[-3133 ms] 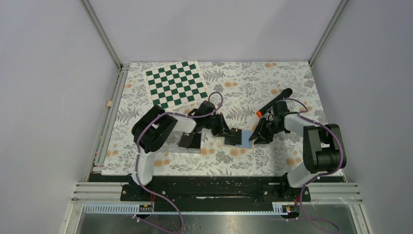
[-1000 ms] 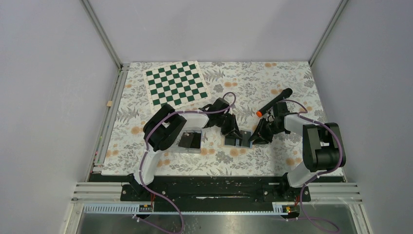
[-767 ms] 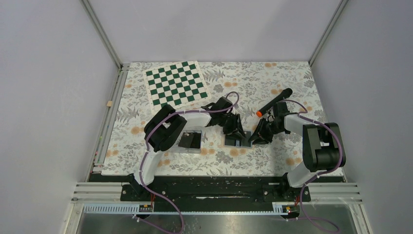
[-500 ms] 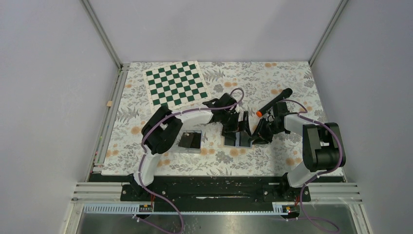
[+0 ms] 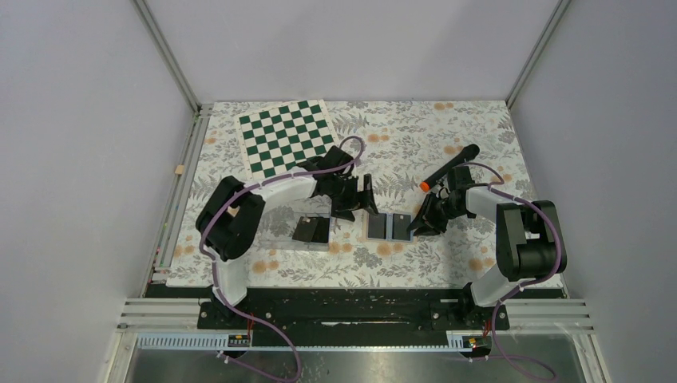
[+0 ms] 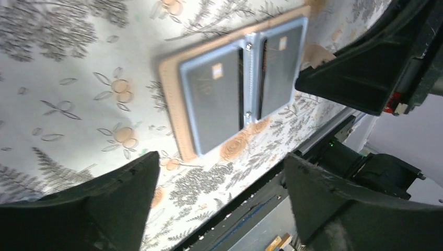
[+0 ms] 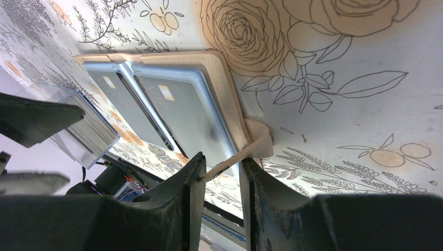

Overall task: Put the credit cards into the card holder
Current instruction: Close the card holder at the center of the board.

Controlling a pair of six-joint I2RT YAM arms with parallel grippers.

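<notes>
Pinching the tab (image 7: 258, 142) of the card holder (image 5: 387, 227), the right hand (image 7: 219, 172) pins it open on the worktop (image 5: 447, 128) (a card (image 6: 217, 97) fills each pocket) while the left hand (image 5: 357, 201) hovers wide, empty.

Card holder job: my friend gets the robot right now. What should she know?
Left gripper: open, empty, beside the card holder.
Right gripper: shut on the holder's side tab; the holder lies open and flat.
Done: one credit card sits in each of the two blue pockets.
Left: a stack of cards waits in the clear tray, left of the holder. Those probably go in next.
</notes>
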